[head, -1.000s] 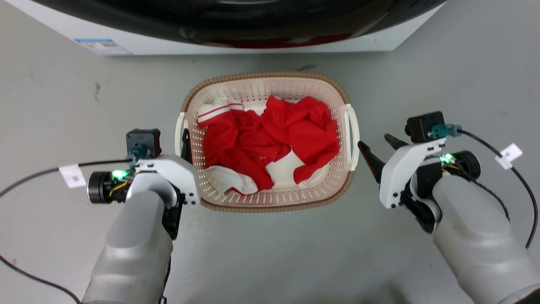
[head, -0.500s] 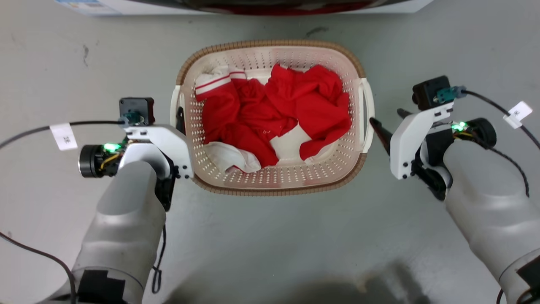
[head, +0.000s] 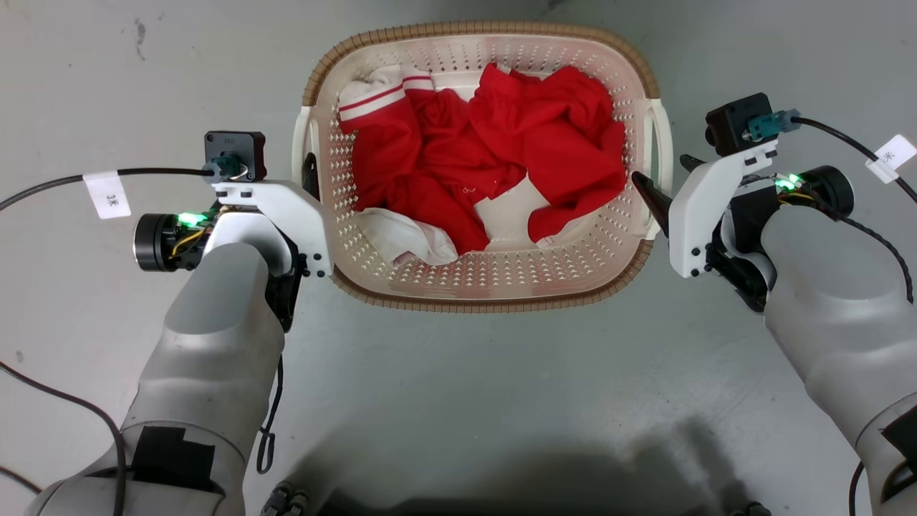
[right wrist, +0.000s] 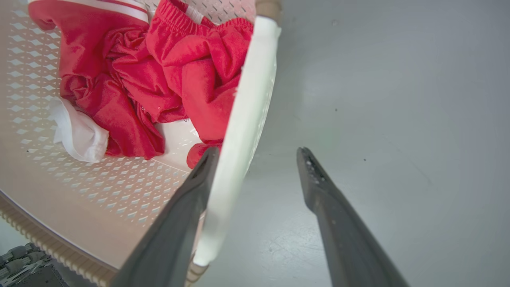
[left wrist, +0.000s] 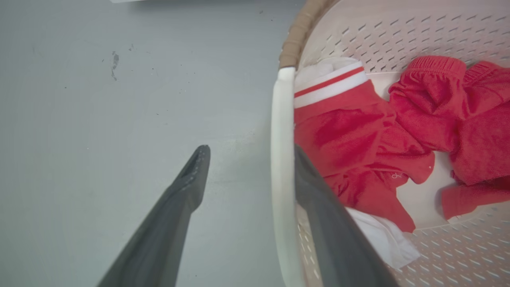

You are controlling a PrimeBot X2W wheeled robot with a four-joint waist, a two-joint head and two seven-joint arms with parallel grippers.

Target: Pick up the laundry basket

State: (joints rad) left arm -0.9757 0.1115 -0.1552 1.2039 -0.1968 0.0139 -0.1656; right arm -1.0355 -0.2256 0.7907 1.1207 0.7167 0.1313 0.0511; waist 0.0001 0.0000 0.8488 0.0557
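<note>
At 12 o'clock on the floor (head: 458, 401): laundry basket (head: 487, 304), grasp pending.
Left pincer (left wrist: 249, 149) and right pincer (right wrist: 258, 151), both released, straddle its 9 and 3 o'clock handles (left wrist: 282, 159); next, probably, clench both and lift level.

The laundry basket (head: 487, 304) sits directly on the scuffed grey floor (head: 458, 401).
</note>
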